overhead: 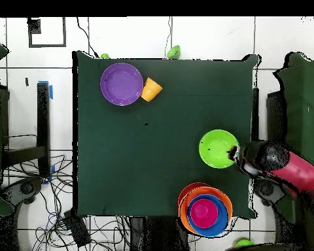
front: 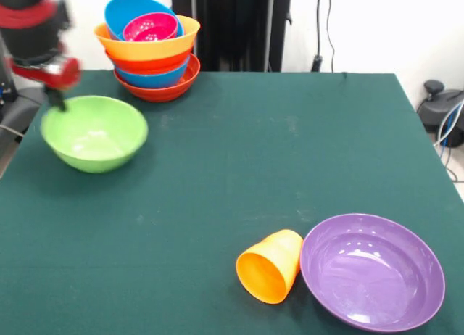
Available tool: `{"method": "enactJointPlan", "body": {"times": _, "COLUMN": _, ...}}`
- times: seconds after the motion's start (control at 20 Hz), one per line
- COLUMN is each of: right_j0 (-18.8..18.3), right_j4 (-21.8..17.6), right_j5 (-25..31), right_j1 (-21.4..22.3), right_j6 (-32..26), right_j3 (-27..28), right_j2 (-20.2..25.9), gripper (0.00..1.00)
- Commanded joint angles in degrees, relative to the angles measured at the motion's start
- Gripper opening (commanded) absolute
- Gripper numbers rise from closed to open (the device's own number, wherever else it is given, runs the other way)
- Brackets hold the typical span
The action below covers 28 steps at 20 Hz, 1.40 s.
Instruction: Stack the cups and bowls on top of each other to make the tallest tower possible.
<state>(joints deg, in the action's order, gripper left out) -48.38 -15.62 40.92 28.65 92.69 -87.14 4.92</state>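
Observation:
The tower [front: 152, 56] stands at the table's far left: red-orange base, blue, red-orange and wide orange bowls, with a blue bowl and a small magenta bowl [front: 150, 27] on top. It also shows in the overhead view [overhead: 205, 210]. A green bowl [front: 94, 135] sits upright in front of it. My gripper [front: 55, 99] is blurred at that bowl's left rim, and at its right rim in the overhead view [overhead: 237, 155]. The orange cup [front: 270, 266] lies on its side against the large purple bowl [front: 371, 270] at the near right.
The dark green table [front: 232, 168] ends close to the left of the green bowl. Cables and a grey device [front: 444, 110] lie off the right edge. Small green things [overhead: 174, 51] show just beyond the table edge near the purple bowl [overhead: 121, 83].

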Motion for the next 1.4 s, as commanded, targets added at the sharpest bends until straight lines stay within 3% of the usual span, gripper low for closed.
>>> {"method": "enactJointPlan", "body": {"times": 0.05, "right_j0": -8.49, "right_j4": -6.28, "right_j5": 5.27, "right_j1": -5.58, "right_j6": -31.61, "right_j3": 2.21, "right_j2": 17.44, "gripper": 0.0}}
{"method": "enactJointPlan", "body": {"times": 0.2, "right_j0": -11.82, "right_j4": -4.75, "right_j5": 4.75, "right_j1": -12.13, "right_j6": -33.32, "right_j3": 6.03, "right_j2": 20.92, "gripper": 0.0}}
{"method": "enactJointPlan", "body": {"times": 0.4, "right_j0": -14.92, "right_j4": -0.43, "right_j5": 6.24, "right_j1": -13.64, "right_j6": -33.29, "right_j3": 5.77, "right_j2": 24.64, "gripper": 0.0}}
{"method": "enactJointPlan", "body": {"times": 0.55, "right_j0": -13.79, "right_j4": -1.53, "right_j5": 8.6, "right_j1": -14.21, "right_j6": -33.93, "right_j3": 8.32, "right_j2": 24.09, "gripper": 0.0}}
{"method": "enactJointPlan", "body": {"times": 0.9, "right_j0": -10.19, "right_j4": -7.01, "right_j5": 0.73, "right_j1": -15.43, "right_j6": -31.31, "right_j3": 10.9, "right_j2": 23.51, "gripper": 0.0}}
{"method": "enactJointPlan", "body": {"times": 1.15, "right_j0": -3.95, "right_j4": -9.22, "right_j5": 5.23, "right_j1": -17.31, "right_j6": -29.74, "right_j3": 19.11, "right_j2": 20.18, "gripper": 0.0}}
{"method": "enactJointPlan", "body": {"times": 1.4, "right_j0": -2.14, "right_j4": -10.02, "right_j5": 8.7, "right_j1": -16.0, "right_j6": -30.87, "right_j3": 19.97, "right_j2": 18.76, "gripper": 0.0}}
